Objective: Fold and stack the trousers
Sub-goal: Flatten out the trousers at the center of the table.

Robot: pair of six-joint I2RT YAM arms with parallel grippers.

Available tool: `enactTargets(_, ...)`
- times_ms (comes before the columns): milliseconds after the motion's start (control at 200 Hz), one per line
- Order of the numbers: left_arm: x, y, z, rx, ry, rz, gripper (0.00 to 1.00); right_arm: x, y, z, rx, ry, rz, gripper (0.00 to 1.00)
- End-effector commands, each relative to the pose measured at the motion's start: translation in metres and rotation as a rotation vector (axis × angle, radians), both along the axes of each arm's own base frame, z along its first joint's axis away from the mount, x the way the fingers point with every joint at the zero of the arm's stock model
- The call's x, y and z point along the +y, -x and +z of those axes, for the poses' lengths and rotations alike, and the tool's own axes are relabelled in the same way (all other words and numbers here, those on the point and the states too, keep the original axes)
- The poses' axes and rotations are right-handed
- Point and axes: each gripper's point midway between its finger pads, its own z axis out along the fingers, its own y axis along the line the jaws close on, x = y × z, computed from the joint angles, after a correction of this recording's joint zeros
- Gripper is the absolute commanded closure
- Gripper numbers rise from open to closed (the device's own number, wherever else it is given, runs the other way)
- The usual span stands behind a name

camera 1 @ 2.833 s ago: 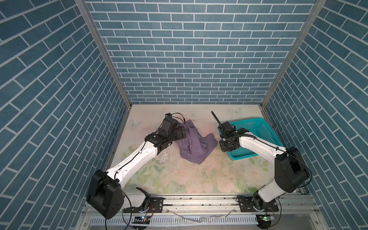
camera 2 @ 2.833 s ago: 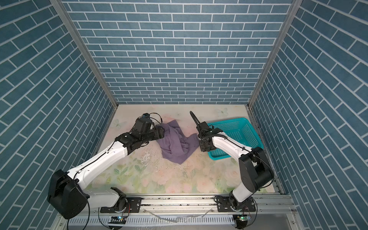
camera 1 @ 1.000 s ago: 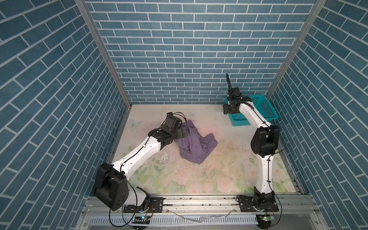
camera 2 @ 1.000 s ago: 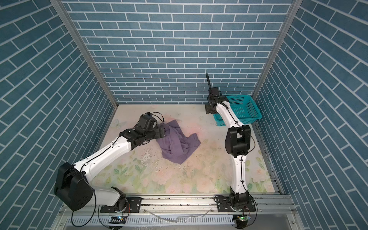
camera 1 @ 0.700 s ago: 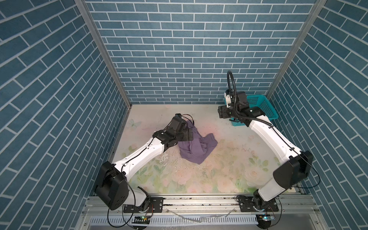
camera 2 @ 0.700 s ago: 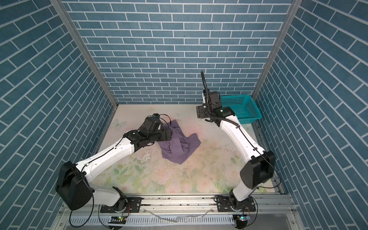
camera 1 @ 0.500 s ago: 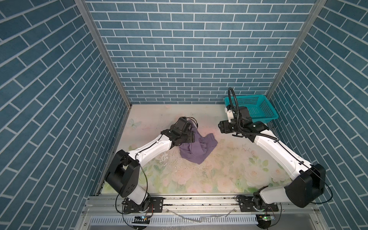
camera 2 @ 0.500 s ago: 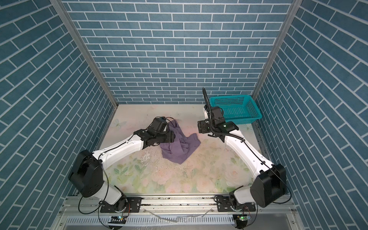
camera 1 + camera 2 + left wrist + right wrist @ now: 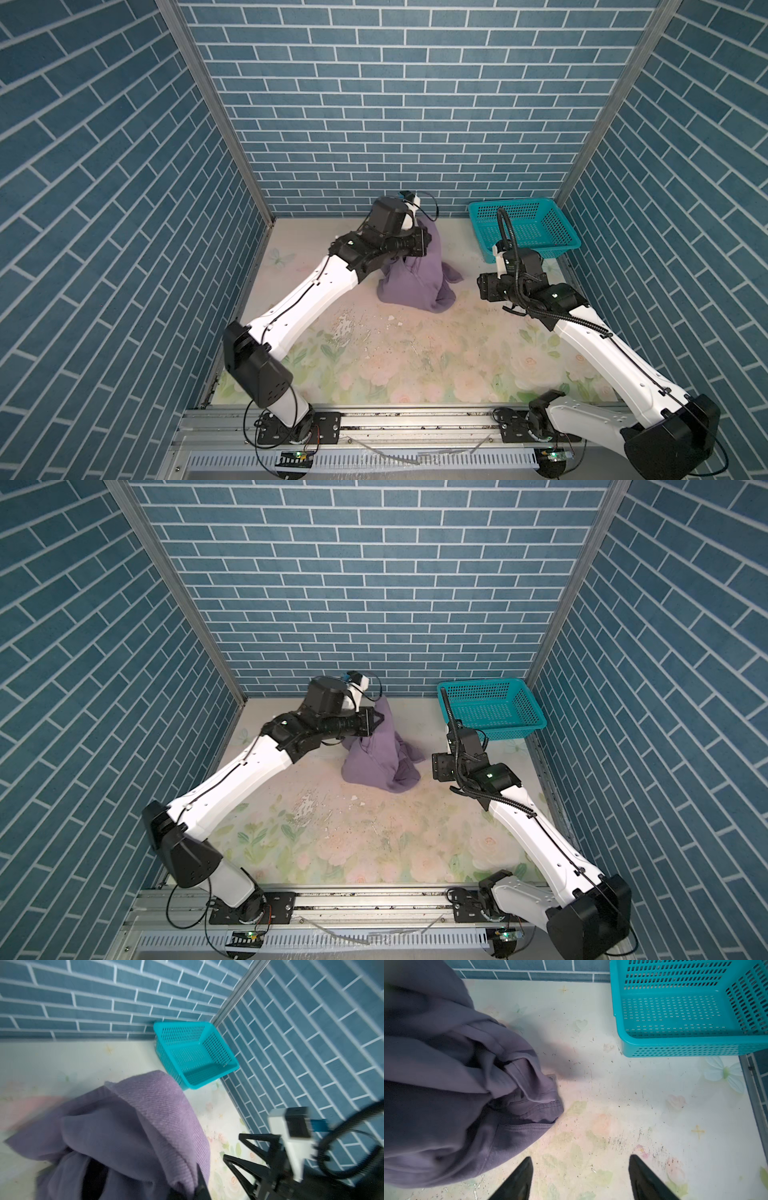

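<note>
- Your left gripper is clenched on an upper fold of the trousers; the rest sits bunched mid-table, toward the back wall.
- Your right gripper is spread and holds nothing, just beside the cloth's edge.
- You have bare table toward the front; the basket stands apart in the far right corner.

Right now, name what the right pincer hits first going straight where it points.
Probably the floral-print tabletop, since the right pincer tilts down; the bunched purple fabric trousers hang just beside that line.
</note>
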Motion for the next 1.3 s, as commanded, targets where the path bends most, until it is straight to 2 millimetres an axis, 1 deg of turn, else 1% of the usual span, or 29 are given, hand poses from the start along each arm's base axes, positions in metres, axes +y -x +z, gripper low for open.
enactTargets(0, 0.07, 0.008, 0.043, -0.115, 0.0, 0.177, 1.0, -0.001, -0.007, -0.004, 0.009, 0.001, -0.031, 0.27)
enactTargets(55, 0.11, 0.006, 0.039, -0.126, -0.006, 0.292, 1.0, 0.006, -0.012, -0.007, 0.023, -0.011, -0.019, 0.27)
enactTargets(80, 0.13, 0.004, 0.029, -0.108, -0.015, 0.35, 1.0, 0.009, -0.014, -0.009, 0.03, -0.018, -0.01, 0.27)
enactTargets(90, 0.137, 0.004, 0.028, -0.107, -0.015, 0.373, 1.0, 0.011, -0.015, -0.01, 0.036, -0.018, -0.008, 0.27)
enactTargets(125, 0.163, 0.002, 0.012, -0.072, -0.03, 0.447, 1.0, 0.016, -0.019, -0.014, 0.053, -0.024, 0.001, 0.28)
enactTargets(130, 0.168, 0.002, 0.012, -0.072, -0.029, 0.459, 1.0, 0.017, -0.019, -0.015, 0.056, -0.025, 0.004, 0.29)
enactTargets(170, 0.197, 0.001, -0.01, -0.023, -0.046, 0.537, 1.0, 0.023, -0.023, -0.021, 0.079, -0.034, 0.022, 0.34)
enactTargets(230, 0.234, 0.002, -0.047, 0.062, -0.07, 0.642, 0.99, 0.033, -0.03, -0.03, 0.113, -0.046, 0.038, 0.37)
enactTargets(250, 0.244, 0.002, -0.059, 0.09, -0.077, 0.667, 0.91, 0.037, -0.032, -0.033, 0.125, -0.053, 0.042, 0.39)
enactTargets(260, 0.248, 0.003, -0.065, 0.104, -0.078, 0.676, 0.85, 0.039, -0.032, -0.035, 0.134, -0.058, 0.048, 0.39)
enactTargets(270, 0.252, 0.003, -0.072, 0.12, -0.081, 0.684, 0.77, 0.04, -0.034, -0.035, 0.135, -0.061, 0.048, 0.39)
enactTargets(300, 0.258, 0.003, -0.089, 0.168, -0.077, 0.69, 0.45, 0.046, -0.038, -0.042, 0.158, -0.071, 0.056, 0.4)
enactTargets(315, 0.263, 0.003, -0.096, 0.19, -0.071, 0.695, 0.32, 0.049, -0.039, -0.044, 0.167, -0.078, 0.059, 0.4)
enactTargets(335, 0.265, 0.004, -0.109, 0.229, -0.063, 0.693, 0.22, 0.053, -0.041, -0.048, 0.181, -0.086, 0.065, 0.4)
enactTargets(345, 0.266, 0.003, -0.113, 0.244, -0.058, 0.69, 0.19, 0.055, -0.043, -0.049, 0.185, -0.09, 0.068, 0.4)
enactTargets(380, 0.266, 0.003, -0.127, 0.289, -0.04, 0.67, 0.14, 0.062, -0.048, -0.056, 0.208, -0.104, 0.075, 0.4)
enactTargets(425, 0.262, 0.002, -0.139, 0.325, -0.031, 0.635, 0.13, 0.07, -0.053, -0.066, 0.243, -0.118, 0.082, 0.41)
enactTargets(485, 0.257, 0.001, -0.143, 0.333, -0.028, 0.606, 0.12, 0.079, -0.063, -0.078, 0.281, -0.118, 0.082, 0.43)
enactTargets(500, 0.256, 0.001, -0.144, 0.334, -0.026, 0.601, 0.12, 0.084, -0.064, -0.079, 0.299, -0.134, 0.098, 0.43)
enactTargets(575, 0.254, 0.0, -0.137, 0.32, -0.02, 0.586, 0.12, 0.097, -0.073, -0.087, 0.344, -0.156, 0.111, 0.45)
enactTargets(690, 0.25, 0.008, -0.116, 0.276, -0.028, 0.556, 0.12, 0.115, -0.089, -0.087, 0.357, -0.204, 0.13, 0.45)
enactTargets(760, 0.243, 0.021, -0.109, 0.262, -0.035, 0.529, 0.12, 0.125, -0.099, -0.084, 0.355, -0.234, 0.137, 0.45)
enactTargets(840, 0.227, 0.04, -0.11, 0.262, -0.054, 0.477, 0.15, 0.136, -0.107, -0.083, 0.358, -0.279, 0.147, 0.45)
enactTargets(945, 0.197, 0.07, -0.125, 0.27, -0.102, 0.382, 0.16, 0.154, -0.113, -0.084, 0.371, -0.38, 0.155, 0.46)
enactTargets(1005, 0.179, 0.085, -0.14, 0.282, -0.141, 0.321, 0.16, 0.16, -0.112, -0.082, 0.373, -0.44, 0.16, 0.45)
enactTargets(1060, 0.163, 0.095, -0.156, 0.3, -0.181, 0.268, 0.16, 0.161, -0.108, -0.081, 0.365, -0.471, 0.159, 0.45)
enactTargets(1110, 0.149, 0.101, -0.169, 0.312, -0.218, 0.22, 0.16, 0.158, -0.103, -0.078, 0.353, -0.478, 0.157, 0.44)
enactTargets(1225, 0.118, 0.108, -0.198, 0.361, -0.318, 0.13, 0.15, 0.138, -0.089, -0.072, 0.307, -0.42, 0.149, 0.35)
enactTargets(1295, 0.098, 0.112, -0.214, 0.394, -0.36, 0.077, 0.15, 0.121, -0.081, -0.071, 0.273, -0.36, 0.12, 0.28)
